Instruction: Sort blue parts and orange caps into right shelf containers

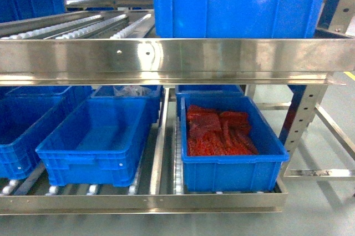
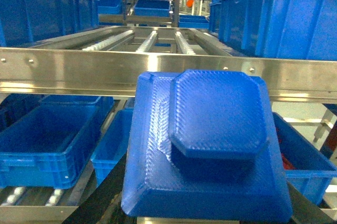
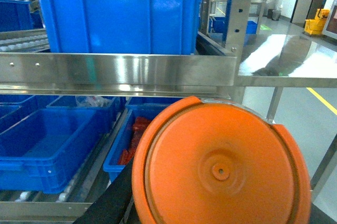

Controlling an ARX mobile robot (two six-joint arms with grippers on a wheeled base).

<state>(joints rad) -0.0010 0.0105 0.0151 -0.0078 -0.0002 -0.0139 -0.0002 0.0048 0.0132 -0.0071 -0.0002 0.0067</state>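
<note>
We see one blue part and one orange cap, each filling its wrist view. Each pair of our jaws is partly open, holding its object. Steel roller shelf, grey floor.

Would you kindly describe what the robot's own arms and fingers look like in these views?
Very little shows. The left fingers and right fingers appear only as plain matte black, straight-edged bars slanting in at the bottom of each wrist view. No cables, markings or arm links are visible, and the head view shows no arm.
</note>
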